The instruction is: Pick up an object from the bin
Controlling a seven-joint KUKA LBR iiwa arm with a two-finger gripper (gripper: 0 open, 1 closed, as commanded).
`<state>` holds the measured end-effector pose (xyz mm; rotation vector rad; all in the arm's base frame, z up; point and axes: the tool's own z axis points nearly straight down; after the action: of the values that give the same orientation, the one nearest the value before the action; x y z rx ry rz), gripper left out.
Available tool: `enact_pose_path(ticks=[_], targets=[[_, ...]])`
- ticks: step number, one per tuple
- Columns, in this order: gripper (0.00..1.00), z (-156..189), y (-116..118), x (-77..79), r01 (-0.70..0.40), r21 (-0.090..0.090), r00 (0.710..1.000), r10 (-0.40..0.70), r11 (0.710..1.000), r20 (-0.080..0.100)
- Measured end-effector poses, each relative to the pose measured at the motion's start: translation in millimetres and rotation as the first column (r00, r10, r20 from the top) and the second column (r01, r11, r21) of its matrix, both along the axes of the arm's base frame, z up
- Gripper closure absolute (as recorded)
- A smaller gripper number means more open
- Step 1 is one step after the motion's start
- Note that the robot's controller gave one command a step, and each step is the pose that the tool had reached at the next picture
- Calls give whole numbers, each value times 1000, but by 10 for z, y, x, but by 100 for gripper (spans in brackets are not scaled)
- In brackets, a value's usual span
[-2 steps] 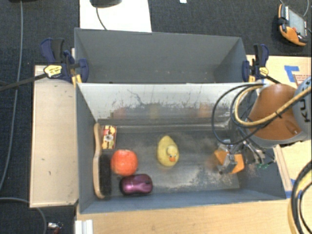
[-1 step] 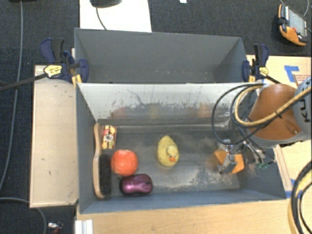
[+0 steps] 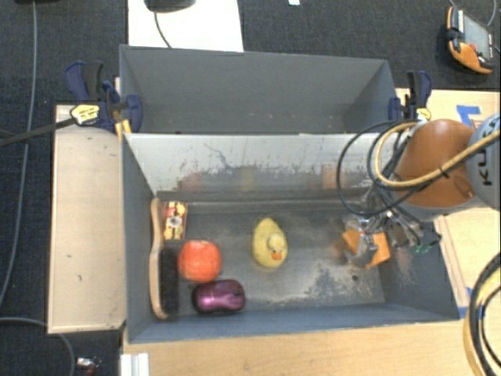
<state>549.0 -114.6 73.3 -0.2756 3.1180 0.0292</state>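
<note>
Tool over seemingly tilted orange block

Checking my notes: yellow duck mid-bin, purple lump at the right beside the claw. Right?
Not quite. The camera view shows the purple lump at the left, next to the orange ball, far from the claw. The yellow duck is mid-bin.

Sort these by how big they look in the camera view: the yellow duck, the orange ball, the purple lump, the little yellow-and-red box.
1. The round orange ball, yellow rubber duck and purple oval lump: too alike to rank.
2. The small yellow-and-red box: clearly smallest.
</note>
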Motion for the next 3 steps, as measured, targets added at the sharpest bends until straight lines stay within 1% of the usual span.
enact_pose_path(ticks=[1,2,3], targets=[[100,1003,-108,-375,139,-15,990,-139,990,0],[100,1770,-107,-93,-32,-2,999,32,999,7],[100,671,-237,-210,-10,-12,1000,10,1000,7]])
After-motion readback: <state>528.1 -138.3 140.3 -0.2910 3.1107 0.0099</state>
